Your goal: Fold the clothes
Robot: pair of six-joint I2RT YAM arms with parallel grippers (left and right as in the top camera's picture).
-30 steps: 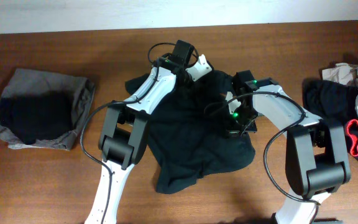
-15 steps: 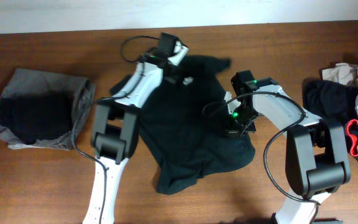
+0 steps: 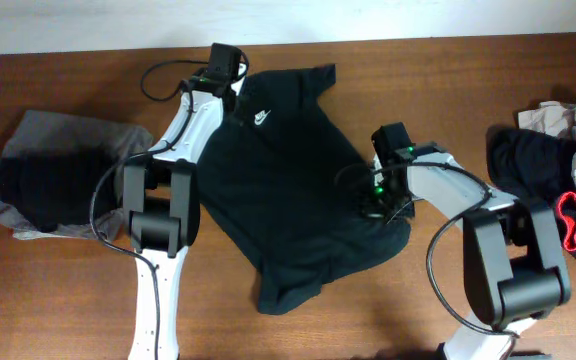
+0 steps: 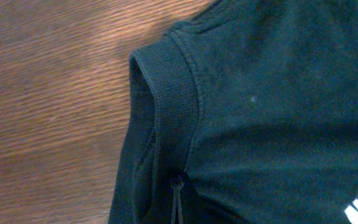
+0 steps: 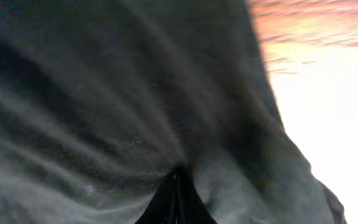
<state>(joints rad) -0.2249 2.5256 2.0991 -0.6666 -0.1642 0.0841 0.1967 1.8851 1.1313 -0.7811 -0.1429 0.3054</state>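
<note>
Overhead view of a wooden table (image 3: 448, 80) with a black T-shirt (image 3: 288, 190) lying face up at its centre, between two white robot arms. The shirt is mostly spread out, with its small white chest logo (image 3: 257, 115) showing near the top. The lower hem (image 3: 298, 285) is rumpled and partly tucked under.

A stack of grey and black garments (image 3: 63, 185) sits at the left edge. A loose heap of clothes (image 3: 553, 150), one with red trim, waits at the right edge.

In the left wrist view, the left gripper (image 4: 177, 186) is pressed together on the ribbed neckband (image 4: 166, 112), pinching it at the top left of the shirt. In the right wrist view, the right gripper (image 5: 176, 183) is also pressed together, with dark cloth bunched around its tips at the shirt's right edge.

This looks like the flattening step, before any fold has been made. The next move probably calls for opening the two grippers to let go of the shirt. The bunched hem would then need straightening before a side is folded in.
</note>
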